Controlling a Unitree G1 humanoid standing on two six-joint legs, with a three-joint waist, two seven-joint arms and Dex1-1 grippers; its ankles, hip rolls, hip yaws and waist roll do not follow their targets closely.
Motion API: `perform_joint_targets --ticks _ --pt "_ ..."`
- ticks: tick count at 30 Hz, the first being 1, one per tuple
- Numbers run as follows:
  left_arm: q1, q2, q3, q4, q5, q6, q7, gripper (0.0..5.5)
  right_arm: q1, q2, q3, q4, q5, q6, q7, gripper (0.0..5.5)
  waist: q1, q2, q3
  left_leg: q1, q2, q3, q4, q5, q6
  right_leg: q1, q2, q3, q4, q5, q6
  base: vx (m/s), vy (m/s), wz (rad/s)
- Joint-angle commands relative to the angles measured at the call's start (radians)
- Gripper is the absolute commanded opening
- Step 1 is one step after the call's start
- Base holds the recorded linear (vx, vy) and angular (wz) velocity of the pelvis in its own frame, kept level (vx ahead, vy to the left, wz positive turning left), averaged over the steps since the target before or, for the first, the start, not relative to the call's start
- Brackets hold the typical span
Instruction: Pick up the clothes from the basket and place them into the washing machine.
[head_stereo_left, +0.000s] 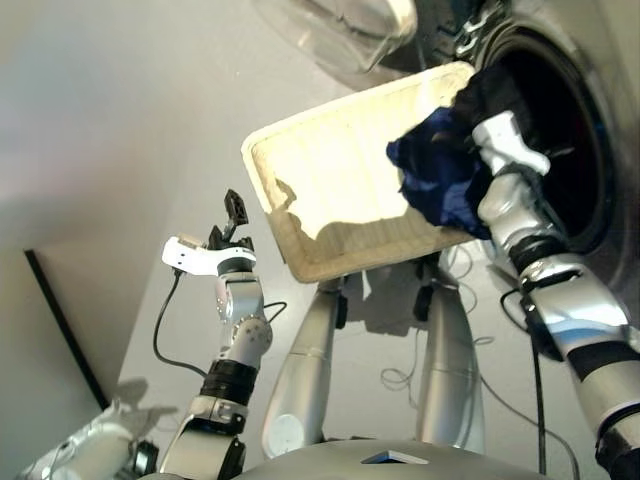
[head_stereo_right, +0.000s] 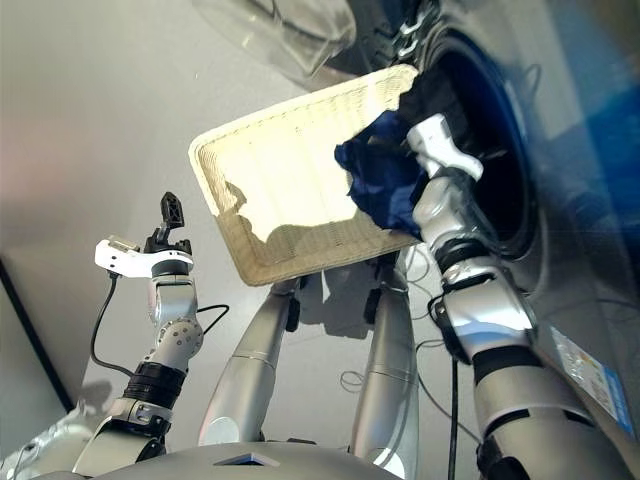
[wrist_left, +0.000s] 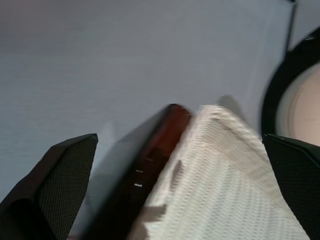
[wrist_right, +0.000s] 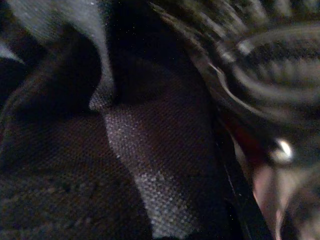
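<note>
The cream-white wicker basket (head_stereo_left: 330, 170) stands in front of the washing machine (head_stereo_left: 615, 60), whose dark drum hole (head_stereo_left: 565, 130) is open, with the glass door (head_stereo_left: 340, 30) swung aside. A navy blue garment (head_stereo_left: 440, 175) is bunched over the basket's rim nearest the drum, with black cloth (head_stereo_left: 490, 90) just beyond it at the drum's mouth. My right gripper is buried in this cloth; only its white wrist (head_stereo_left: 505, 135) shows, and dark fabric (wrist_right: 125, 165) fills the right wrist view. My left gripper (head_stereo_left: 234, 215) is open and empty, raised beside the basket's other side. The coral-red garment is out of view.
Thin cables (head_stereo_left: 420, 370) trail over the grey floor below the basket. A dark strip (head_stereo_left: 60, 330) runs along the floor at far left. A blue sticker (head_stereo_right: 590, 370) sits on the machine's front below the drum. The left wrist view shows a basket corner (wrist_left: 220, 175) over a dark red-brown edge (wrist_left: 160, 145).
</note>
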Motion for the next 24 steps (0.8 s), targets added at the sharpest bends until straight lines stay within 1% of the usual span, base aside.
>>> perform_joint_targets --ticks 1,2,4,5,6,7,8,9,10,11,12,13,14,17,18,20,21,22,24 --pt "0.068 0.072 0.026 -0.042 0.020 -0.028 -0.005 5.50 -0.095 -0.155 0.009 -0.002 0.111 0.003 -0.143 0.00 -0.009 0.045 -0.014 -0.119 -0.023 0.034 0.060 0.057 0.056 -0.066 0.032 0.009 0.068 0.058 0.070 0.000 0.000 0.000" --pt "0.076 0.076 0.024 -0.045 0.018 -0.029 -0.002 5.50 -0.119 -0.184 -0.019 0.001 0.156 -0.005 -0.187 0.00 -0.010 0.048 -0.007 -0.136 -0.025 0.031 0.083 0.051 0.057 -0.083 0.032 0.011 0.093 0.052 0.071 0.000 0.000 0.000" --pt "0.079 0.080 0.020 -0.043 0.008 -0.027 0.007 5.50 -0.154 -0.226 -0.025 0.030 0.225 -0.003 -0.211 0.00 -0.014 0.047 0.004 -0.167 -0.029 0.031 0.124 0.041 0.057 -0.115 0.033 0.015 0.137 0.044 0.070 0.000 0.000 0.000" --pt "0.079 0.081 0.019 -0.035 0.005 -0.027 0.015 5.50 -0.174 -0.234 -0.038 0.029 0.261 -0.007 -0.231 0.00 -0.020 0.046 0.008 -0.182 -0.030 0.034 0.141 0.035 0.056 -0.128 0.034 0.018 0.150 0.040 0.070 0.000 0.000 0.000" --pt "0.077 0.082 0.020 -0.035 0.005 -0.027 0.016 5.50 -0.176 -0.234 -0.037 0.030 0.263 -0.007 -0.231 0.00 -0.020 0.045 0.007 -0.186 -0.030 0.034 0.144 0.034 0.056 -0.132 0.033 0.018 0.154 0.039 0.070 0.000 0.000 0.000" --pt "0.083 0.081 0.019 -0.034 -0.002 -0.023 0.020 5.50 -0.199 -0.250 -0.028 0.030 0.282 -0.003 -0.248 0.00 -0.024 0.042 0.010 -0.200 -0.033 0.037 0.163 0.030 0.056 -0.144 0.035 0.017 0.166 0.037 0.068 0.000 0.000 0.000" --pt "0.087 0.081 0.019 -0.034 -0.003 -0.019 0.025 5.50 -0.211 -0.258 -0.018 0.023 0.285 0.006 -0.264 0.00 -0.029 0.040 0.013 -0.211 -0.031 0.040 0.171 0.026 0.056 -0.154 0.036 0.020 0.176 0.034 0.067 0.000 0.000 0.000" --pt "0.085 0.081 0.019 -0.031 -0.003 -0.015 0.028 5.50 -0.218 -0.262 -0.013 0.009 0.289 0.012 -0.276 0.00 -0.034 0.035 0.014 -0.225 -0.035 0.041 0.186 0.022 0.057 -0.163 0.040 0.019 0.186 0.032 0.066 0.000 0.000 0.000" --pt "0.084 0.080 0.019 -0.031 -0.003 -0.015 0.028 5.50 -0.219 -0.262 -0.012 0.008 0.289 0.013 -0.277 0.00 -0.035 0.036 0.013 -0.228 -0.035 0.041 0.188 0.021 0.057 -0.166 0.040 0.019 0.188 0.031 0.066 0.000 0.000 0.000" --pt "0.084 0.076 0.017 -0.026 -0.003 -0.011 0.031 5.50 -0.209 -0.251 -0.008 -0.008 0.269 0.025 -0.286 0.00 -0.042 0.033 0.014 -0.239 -0.034 0.039 0.203 0.018 0.056 -0.173 0.043 0.022 0.201 0.031 0.065 0.000 0.000 0.000" --pt "0.081 0.078 0.017 -0.027 -0.006 -0.011 0.031 5.50 -0.205 -0.248 -0.008 -0.007 0.274 0.024 -0.278 0.71 -0.046 0.030 0.012 -0.243 -0.034 0.040 0.208 0.015 0.055 -0.175 0.043 0.019 0.204 0.031 0.064 0.000 0.000 0.000" --pt "0.080 0.078 0.018 -0.026 -0.006 -0.011 0.030 5.50 -0.206 -0.248 -0.008 -0.006 0.275 0.023 -0.277 2.33 -0.046 0.029 0.011 -0.245 -0.034 0.040 0.209 0.015 0.055 -0.176 0.043 0.019 0.205 0.030 0.064 0.000 0.000 0.000" --pt "0.079 0.079 0.017 -0.025 -0.008 -0.010 0.026 5.50 -0.205 -0.233 0.016 -0.007 0.259 0.033 -0.256 5.50 -0.047 0.026 0.009 -0.246 -0.034 0.042 0.214 0.014 0.055 -0.177 0.044 0.018 0.207 0.031 0.063 0.000 0.000 0.000" --pt "0.070 0.086 0.034 -0.012 0.002 -0.013 0.025 5.50 -0.178 -0.158 0.035 -0.016 0.270 -0.013 -0.154 5.50 -0.056 0.014 0.003 -0.239 -0.025 0.039 0.215 0.014 0.052 -0.160 0.050 0.017 0.194 0.039 0.061 0.000 0.000 0.000" --pt "0.071 0.087 0.034 -0.012 0.002 -0.013 0.024 5.50 -0.177 -0.157 0.035 -0.015 0.270 -0.014 -0.152 5.50 -0.057 0.013 0.003 -0.238 -0.025 0.039 0.214 0.014 0.052 -0.159 0.050 0.017 0.193 0.040 0.061 0.000 0.000 0.000" --pt "0.061 0.087 0.036 0.009 0.005 -0.011 0.021 5.50 -0.150 -0.109 0.045 -0.017 0.293 -0.056 -0.101 5.50 -0.063 0.004 -0.002 -0.225 -0.018 0.041 0.208 0.016 0.048 -0.136 0.052 0.013 0.174 0.044 0.060 0.000 0.000 0.000" --pt "0.062 0.088 0.036 0.010 0.005 -0.011 0.020 5.50 -0.148 -0.108 0.043 -0.018 0.293 -0.057 -0.101 5.50 -0.063 0.003 -0.001 -0.223 -0.018 0.041 0.207 0.017 0.048 -0.134 0.052 0.012 0.173 0.044 0.060 0.000 0.000 0.000" --pt "0.060 0.089 0.035 0.020 0.009 -0.010 0.019 5.50 -0.125 -0.093 0.043 -0.019 0.301 -0.074 -0.077 5.50 -0.064 0.000 -0.004 -0.214 -0.016 0.040 0.201 0.019 0.047 -0.121 0.051 0.010 0.164 0.046 0.060 0.000 0.000 0.000" --pt "0.058 0.089 0.043 0.045 0.019 -0.010 0.017 5.50 -0.052 -0.050 0.015 -0.067 0.350 -0.143 -0.019 5.50 -0.070 -0.010 -0.007 -0.184 -0.008 0.036 0.179 0.023 0.043 -0.081 0.051 0.004 0.129 0.051 0.061 0.008 -0.027 -0.042"
